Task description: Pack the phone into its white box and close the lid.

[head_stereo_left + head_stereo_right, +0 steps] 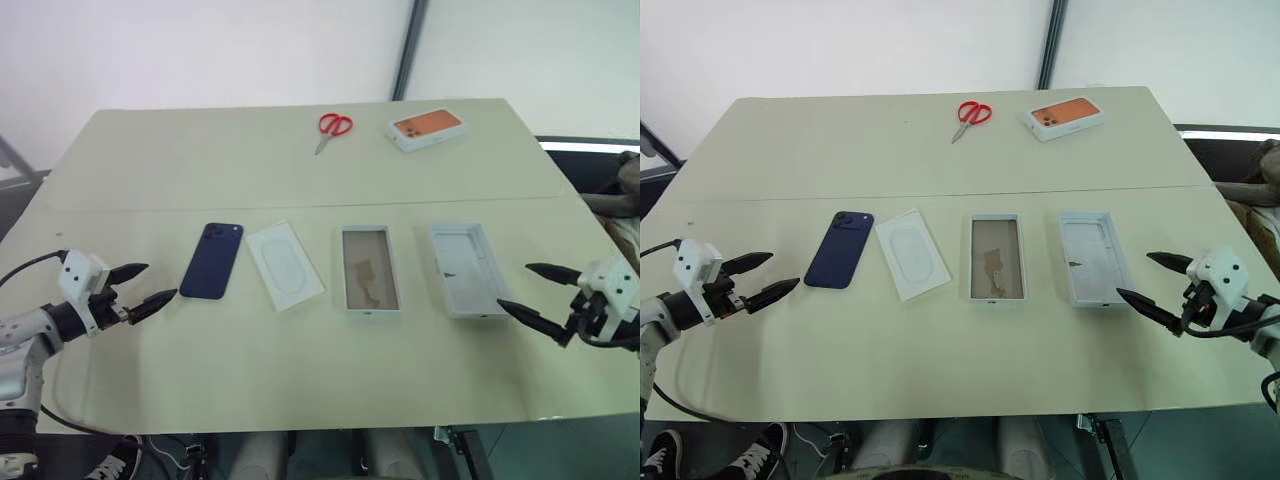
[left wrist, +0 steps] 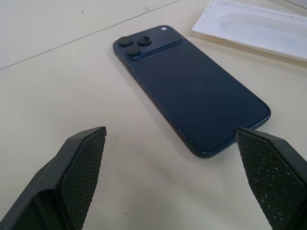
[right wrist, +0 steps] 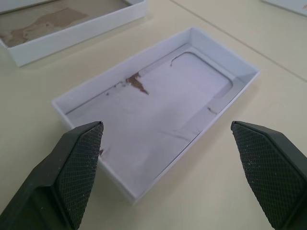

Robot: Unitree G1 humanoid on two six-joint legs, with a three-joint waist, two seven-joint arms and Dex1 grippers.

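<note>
The dark navy phone (image 1: 212, 260) lies back up on the table, camera cluster at its far end. My left gripper (image 1: 140, 287) hovers open just left of its near end, with nothing between the fingers (image 2: 81, 167). The white box (image 1: 369, 270) with a brownish floor sits at mid-table. To its right the lid (image 1: 466, 268) lies with its white inside facing up. My right gripper (image 1: 538, 295) is open just right of the lid's near corner, empty, its fingers (image 3: 79, 163) pointing at the lid (image 3: 158, 103).
A flat white insert card (image 1: 285, 265) with an oval outline lies between phone and box. Red scissors (image 1: 333, 128) and a white box with an orange phone picture (image 1: 430, 128) rest at the far edge. The table's front edge (image 1: 300, 425) is close.
</note>
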